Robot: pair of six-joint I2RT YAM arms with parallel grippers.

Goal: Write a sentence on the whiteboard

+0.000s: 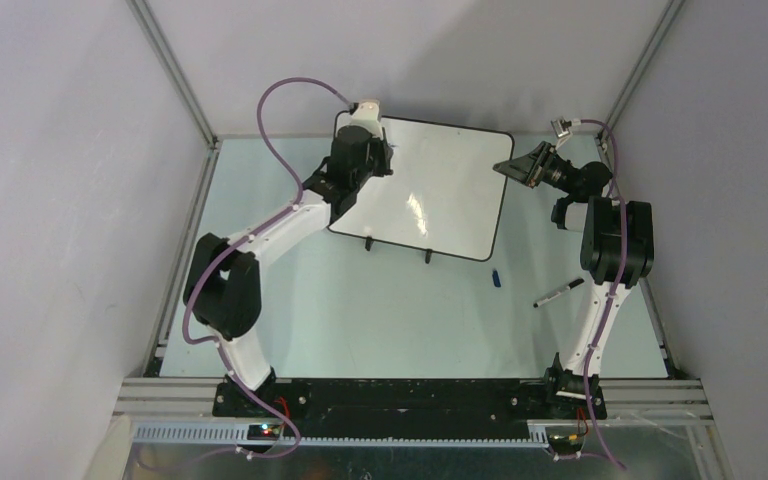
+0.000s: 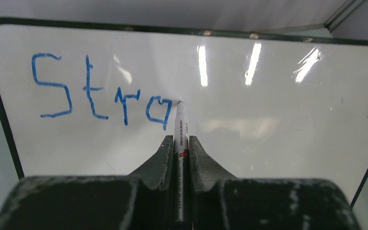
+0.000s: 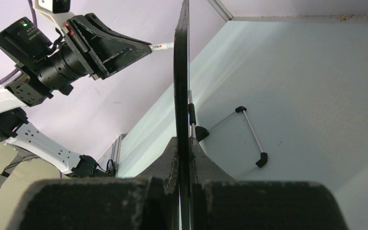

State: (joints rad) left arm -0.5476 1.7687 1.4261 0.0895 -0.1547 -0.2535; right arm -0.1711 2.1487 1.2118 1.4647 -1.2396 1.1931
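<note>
- The writing [image 2: 93,88] is blue and uneven, reads "Stra", and runs across the upper left of the whiteboard [image 2: 268,120].
- The whiteboard stands toward the far middle of the surface [image 1: 360,310] on two small black feet, its glossy face catching streaks of light.
- A marker [image 2: 180,129] has its tip touching the board just right of the "a".
- The left claw [image 2: 179,140] is clamped on the marker's barrel, with a finger on each side.
- The right claw [image 3: 184,143] is clamped on the board's right edge, which shows end-on between its fingers.
- A wire stand [image 3: 249,134] lies on the surface behind the board.
- A small blue cap [image 1: 496,278] and a black pen [image 1: 558,293] lie on the surface near the right arm, apart from each other.
</note>
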